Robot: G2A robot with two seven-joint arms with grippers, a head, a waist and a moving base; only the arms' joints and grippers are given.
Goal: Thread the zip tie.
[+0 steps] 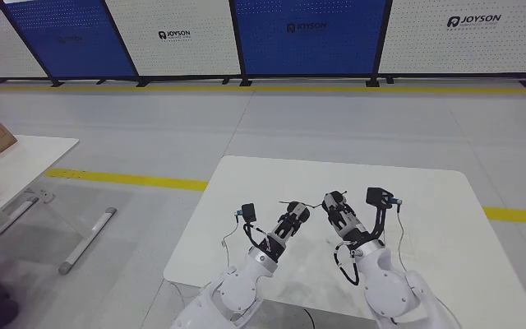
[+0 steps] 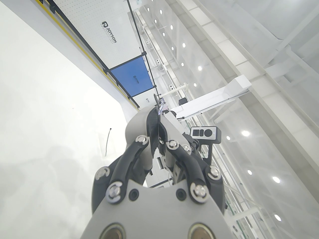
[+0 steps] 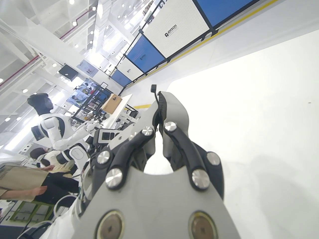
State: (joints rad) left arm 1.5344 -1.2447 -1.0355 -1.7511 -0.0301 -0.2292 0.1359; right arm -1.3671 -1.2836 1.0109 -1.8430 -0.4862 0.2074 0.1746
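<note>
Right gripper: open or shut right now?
Shut. In the right wrist view the right gripper has its jaws closed together on the zip tie, the black strap pinched between them and its head poking past the tips.

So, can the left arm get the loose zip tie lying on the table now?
Probably not yet: bare table leaves the way to the loose zip tie free, but the left tool is shut on a second zip tie.

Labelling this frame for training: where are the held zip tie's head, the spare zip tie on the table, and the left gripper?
zip tie head point(image 3: 153, 88): right wrist view, the square head itself.
spare zip tie point(image 2: 107, 141): left wrist view, middle of its strap.
left gripper point(image 2: 157, 112): left wrist view, midway between its fingertips.
</note>
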